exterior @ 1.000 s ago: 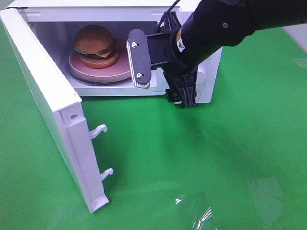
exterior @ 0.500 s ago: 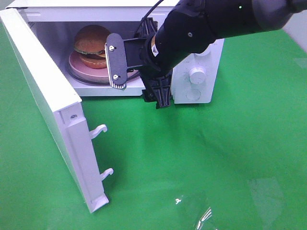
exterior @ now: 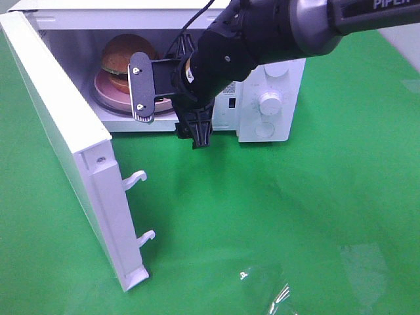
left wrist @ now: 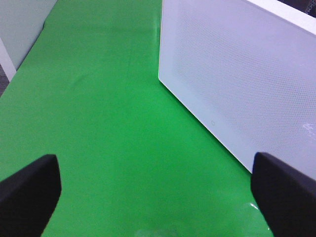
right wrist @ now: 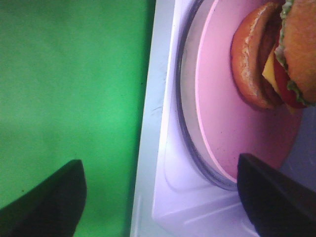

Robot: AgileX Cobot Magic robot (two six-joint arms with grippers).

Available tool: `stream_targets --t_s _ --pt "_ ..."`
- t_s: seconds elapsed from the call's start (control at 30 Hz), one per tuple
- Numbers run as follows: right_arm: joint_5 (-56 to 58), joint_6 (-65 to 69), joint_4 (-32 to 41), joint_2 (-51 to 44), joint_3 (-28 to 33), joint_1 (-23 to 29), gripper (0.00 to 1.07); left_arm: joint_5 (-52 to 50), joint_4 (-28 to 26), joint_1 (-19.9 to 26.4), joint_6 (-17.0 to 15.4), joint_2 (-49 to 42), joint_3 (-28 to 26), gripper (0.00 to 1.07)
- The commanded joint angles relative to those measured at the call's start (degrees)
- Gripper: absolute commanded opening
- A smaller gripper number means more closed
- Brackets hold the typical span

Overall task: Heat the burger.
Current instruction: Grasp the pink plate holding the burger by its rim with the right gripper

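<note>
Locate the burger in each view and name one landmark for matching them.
Exterior high: the burger sits upper left, inside the open microwave, partly behind the right gripper.
Left wrist: not in it.
Right wrist: the burger is at upper right.
Shared landmark: the pink plate under it.

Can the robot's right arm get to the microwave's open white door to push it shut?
Probably yes. The right gripper hangs open and empty at the mouth of the white microwave, and the open white door stands just beside it. Only bare green cloth lies between, with nothing blocking the way.
</note>
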Motion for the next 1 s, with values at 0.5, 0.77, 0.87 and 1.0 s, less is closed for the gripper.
stream_targets --t_s 0.5,0.77,0.87,1.0 --pt "-0.69 0.17 2.41 9.00 -10.26 0.11 0.80 0.06 -0.34 -0.40 -0.29 -0.34 0.23 0.97" --pt "-2.12 0.11 2.35 12.26 -13.75 0.11 0.79 0.06 -0.29 -0.40 -0.29 -0.34 0.23 0.97" --pt "-2.12 0.11 2.35 13.29 -14.84 0.11 0.79 0.06 -0.29 -0.40 -0.29 -0.34 0.23 0.97" --pt "-2.64 0.11 2.35 15.41 -16.90 0.11 0.79 0.06 -0.34 -0.40 -0.29 -0.34 0.23 0.97"
